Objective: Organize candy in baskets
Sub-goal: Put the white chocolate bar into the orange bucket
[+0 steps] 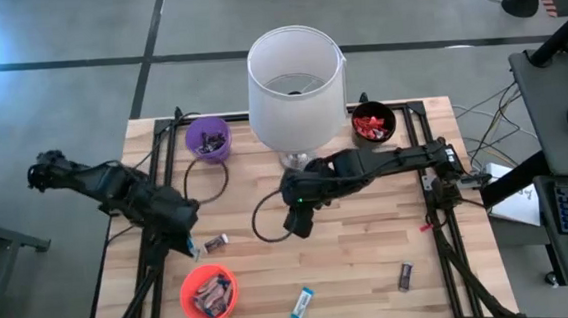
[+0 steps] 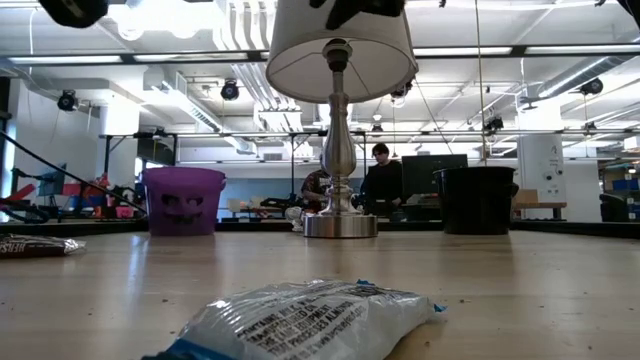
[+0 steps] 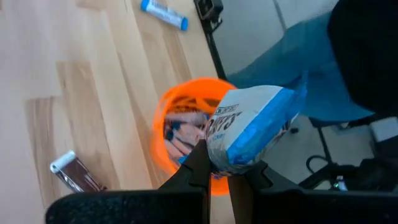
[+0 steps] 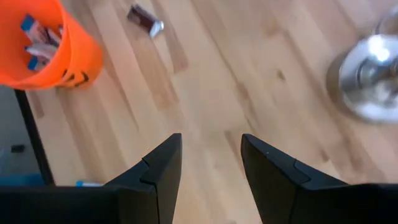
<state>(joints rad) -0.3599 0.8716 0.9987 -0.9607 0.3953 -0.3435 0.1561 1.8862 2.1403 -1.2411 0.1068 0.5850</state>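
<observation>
My left gripper (image 1: pixel 189 249) is shut on a blue-and-white candy (image 3: pixel 252 130), a little to the far left of the orange basket (image 1: pixel 209 293), which holds several candies. The basket also shows in the left wrist view (image 3: pixel 183 130). My right gripper (image 4: pixel 210 165) is open and empty above the table's middle (image 1: pixel 299 223), near the lamp base. A dark candy (image 1: pixel 217 242) lies beside my left gripper. Another blue-and-white candy (image 1: pixel 302 303) and a dark candy (image 1: pixel 404 276) lie near the front edge. The purple basket (image 1: pixel 207 139) and the black basket (image 1: pixel 373 123) stand at the back. My left gripper pinches one end of the blue-and-white candy (image 3: pixel 219 155) between its two fingers. The fingers slant downward. The rest of the wrapper sticks out past the fingertips, lifted clear of the table, and in the left wrist view it shows in front of the orange basket's rim.
A big white lamp (image 1: pixel 296 83) on a metal base (image 2: pixel 340 222) stands at the back middle, between the purple and black baskets. Black frame rails (image 1: pixel 436 204) run along the table's left and right sides. People show in the room behind (image 2: pixel 380 180).
</observation>
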